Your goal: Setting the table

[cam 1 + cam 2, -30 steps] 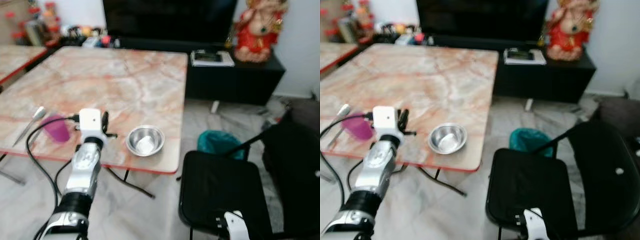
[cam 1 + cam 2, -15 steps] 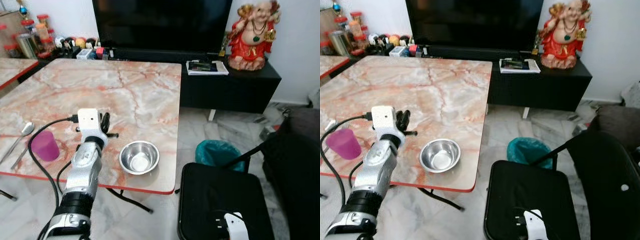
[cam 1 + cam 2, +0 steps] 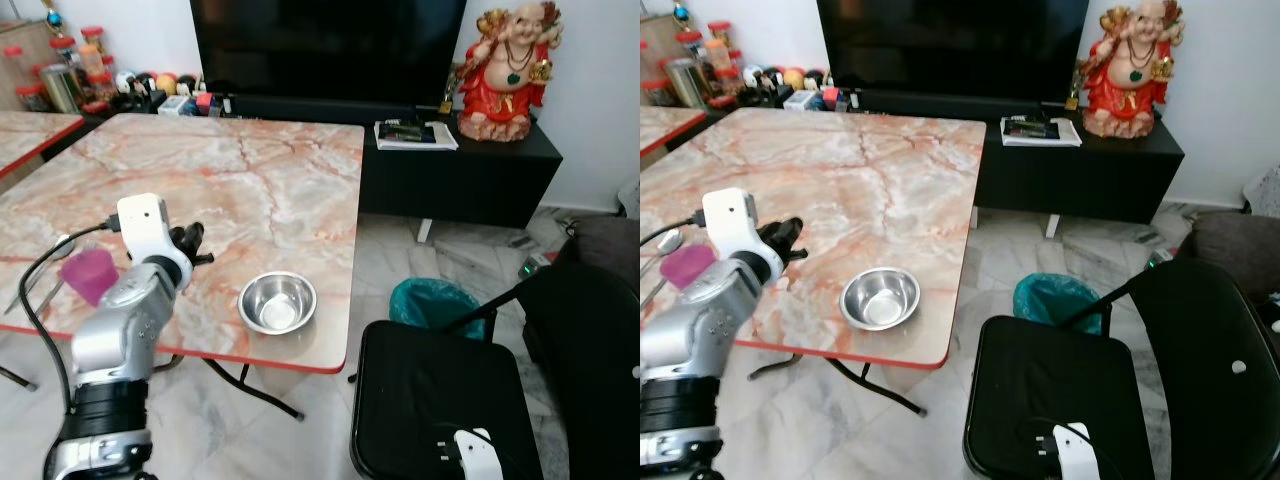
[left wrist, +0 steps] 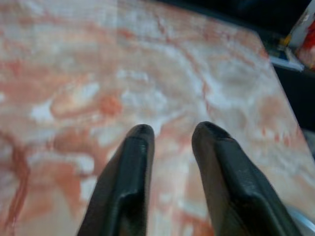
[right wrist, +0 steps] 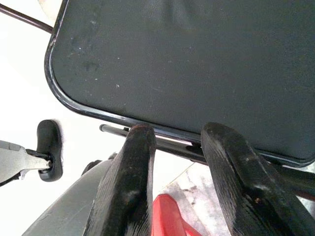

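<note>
A steel bowl (image 3: 277, 302) sits empty near the front edge of the marble table (image 3: 260, 180). A pink cup (image 3: 88, 275) stands at the table's left front, partly hidden behind my left forearm. A spoon (image 3: 665, 241) lies just left of the cup. My left gripper (image 3: 192, 240) hovers open over the table between cup and bowl, holding nothing; in the left wrist view its fingers (image 4: 138, 147) frame bare marble. My right gripper (image 5: 178, 130) hangs open low beside the black chair (image 3: 440, 390).
A teal bin (image 3: 435, 303) stands on the floor right of the table. A black TV cabinet (image 3: 470, 170) with a red statue (image 3: 505, 65) lines the back wall. Jars and small items (image 3: 70, 80) crowd the far left. A second table (image 3: 30, 130) adjoins on the left.
My left arm has turned and leaned left, so its forearm now covers part of the pink cup. The camera has shifted slightly. Bowl, cup and spoon stay in place.
</note>
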Controlling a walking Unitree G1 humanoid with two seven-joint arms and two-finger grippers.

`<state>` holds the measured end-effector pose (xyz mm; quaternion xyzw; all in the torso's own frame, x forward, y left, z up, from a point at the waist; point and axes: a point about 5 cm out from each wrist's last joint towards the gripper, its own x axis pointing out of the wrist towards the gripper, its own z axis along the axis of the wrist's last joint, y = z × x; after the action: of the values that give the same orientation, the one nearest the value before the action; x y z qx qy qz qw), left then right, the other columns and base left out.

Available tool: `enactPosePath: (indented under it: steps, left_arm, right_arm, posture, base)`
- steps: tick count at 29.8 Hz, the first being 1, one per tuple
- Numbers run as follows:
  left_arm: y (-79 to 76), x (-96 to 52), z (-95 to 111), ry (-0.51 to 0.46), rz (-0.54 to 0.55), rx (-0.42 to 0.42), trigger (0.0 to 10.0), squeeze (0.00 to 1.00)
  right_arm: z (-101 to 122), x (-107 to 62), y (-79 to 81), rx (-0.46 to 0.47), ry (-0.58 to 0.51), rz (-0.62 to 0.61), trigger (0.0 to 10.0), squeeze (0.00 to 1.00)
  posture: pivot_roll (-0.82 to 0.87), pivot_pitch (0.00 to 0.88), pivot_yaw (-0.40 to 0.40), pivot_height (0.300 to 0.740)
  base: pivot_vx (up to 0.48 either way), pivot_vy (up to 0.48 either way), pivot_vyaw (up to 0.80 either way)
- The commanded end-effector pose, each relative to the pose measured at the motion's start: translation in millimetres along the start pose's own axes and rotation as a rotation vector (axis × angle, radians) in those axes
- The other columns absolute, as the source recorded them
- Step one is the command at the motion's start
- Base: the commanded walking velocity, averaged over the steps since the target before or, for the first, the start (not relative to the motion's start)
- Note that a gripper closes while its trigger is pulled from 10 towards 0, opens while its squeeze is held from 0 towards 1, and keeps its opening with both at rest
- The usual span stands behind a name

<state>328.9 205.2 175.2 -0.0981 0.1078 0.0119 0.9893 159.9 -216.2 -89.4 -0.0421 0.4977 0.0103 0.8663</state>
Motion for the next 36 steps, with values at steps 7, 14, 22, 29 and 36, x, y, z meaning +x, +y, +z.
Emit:
enactPosePath:
  steps: [7, 14, 22, 29, 36]
  left_arm:
    - [-20.7, 2.6, -20, 0.162, -0.117, -0.043, 10.0, 1.00]
    - [-22.4, 11.2, -27, 0.218, -0.060, -0.058, 10.0, 0.00]
    - [-24.3, 13.7, -31, 0.242, -0.054, -0.072, 10.0, 0.00]
    - [-28.7, 15.4, -45, 0.282, -0.058, -0.131, 10.0, 0.00]
    - [-31.7, 16.3, -49, 0.296, -0.079, -0.141, 10.0, 0.00]
  right_arm:
    - [3, 0.5, -0.4, -0.004, 0.002, 0.003, 10.0, 0.00]
    - [3, 0.7, 0.2, 0.002, 0.002, 0.006, 10.0, 0.00]
    - [4, 0.7, 0.0, 0.003, 0.002, 0.006, 10.0, 0.00]
    - [4, 0.7, -0.1, 0.000, 0.002, 0.008, 10.0, 0.00]
    - [4, 0.6, -0.4, -0.006, 0.003, 0.008, 10.0, 0.00]
  posture:
    - [0.01, 0.000, -0.004, 0.740]
    - [0.01, 0.000, -0.004, 0.740]
    - [0.01, 0.000, -0.004, 0.740]
    - [0.01, 0.000, -0.007, 0.740]
    - [0.01, 0.000, -0.007, 0.740]
  base:
    - [0.000, 0.000, 0.00]
    - [0.000, 0.000, 0.00]
    - [0.000, 0.000, 0.00]
    - [0.000, 0.000, 0.00]
    - [0.000, 0.000, 0.00]
